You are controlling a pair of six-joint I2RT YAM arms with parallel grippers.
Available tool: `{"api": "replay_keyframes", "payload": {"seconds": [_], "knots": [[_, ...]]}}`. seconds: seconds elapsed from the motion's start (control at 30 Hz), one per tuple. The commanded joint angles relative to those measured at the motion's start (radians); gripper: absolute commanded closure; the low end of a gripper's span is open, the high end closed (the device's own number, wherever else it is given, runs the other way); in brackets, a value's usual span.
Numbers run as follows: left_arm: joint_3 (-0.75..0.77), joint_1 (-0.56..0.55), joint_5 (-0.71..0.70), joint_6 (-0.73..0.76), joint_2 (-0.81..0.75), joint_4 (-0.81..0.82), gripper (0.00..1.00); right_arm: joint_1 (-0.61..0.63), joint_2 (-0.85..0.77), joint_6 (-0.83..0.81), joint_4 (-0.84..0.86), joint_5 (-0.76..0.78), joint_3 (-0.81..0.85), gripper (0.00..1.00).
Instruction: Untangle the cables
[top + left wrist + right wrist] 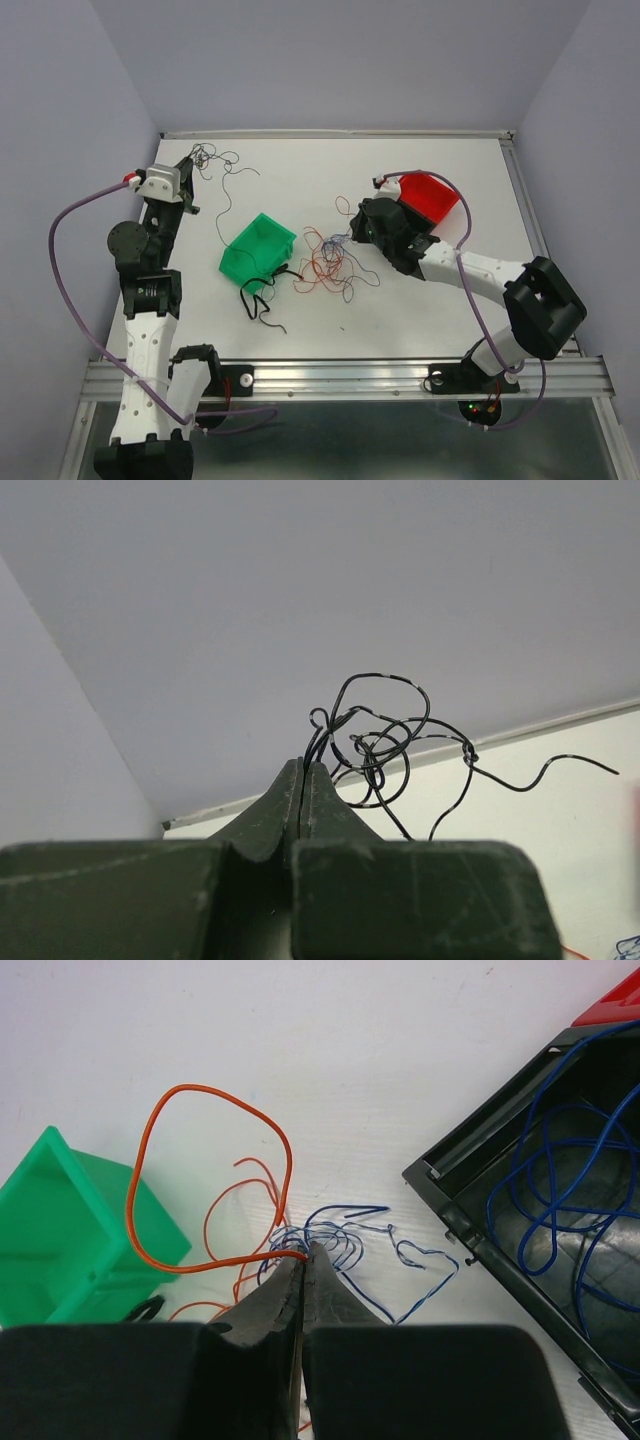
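Observation:
My left gripper (pixel 193 160) is at the table's far left corner, raised and shut on a curly black cable (pixel 222 165). In the left wrist view the cable (pixel 385 730) springs from the closed fingertips (pixel 303 767). My right gripper (pixel 348 232) is over the tangle of red and blue cables (pixel 325 262) at mid-table. In the right wrist view it (pixel 305 1253) is shut on a red cable (pixel 215 1095) that loops up to the left, with blue cable (pixel 345 1232) coiled just beyond the tips. Another black cable (pixel 262 298) lies in front of the green bin.
A green bin (pixel 258 248) lies left of the tangle and also shows in the right wrist view (pixel 70 1230). A red bin (pixel 432 196) stands behind the right arm. A black bin (pixel 470 1175) holding blue cable (pixel 560 1190) is to the right.

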Motion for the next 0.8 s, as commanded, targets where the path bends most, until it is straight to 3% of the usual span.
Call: {"api": "replay_keyframes", "payload": {"seconds": [0.0,0.1,0.3,0.43,0.77], "knots": [[0.079,0.005,0.017,-0.004,-0.007,0.059,1.0,0.0,-0.041,-0.012,0.061,0.004,-0.016,0.99],[0.162,0.003,0.061,-0.029,-0.007,0.007,1.0,0.0,-0.041,-0.013,0.061,0.005,-0.014,1.0],[0.323,0.003,0.343,-0.07,-0.015,-0.206,1.0,0.0,-0.046,-0.015,0.061,0.004,-0.014,0.99],[0.413,0.003,0.435,-0.121,0.002,-0.289,1.0,0.002,-0.049,-0.016,0.061,0.005,-0.017,1.0],[0.614,0.003,0.478,-0.242,0.112,-0.39,1.0,0.0,-0.047,-0.02,0.061,0.002,-0.014,0.99]]}}
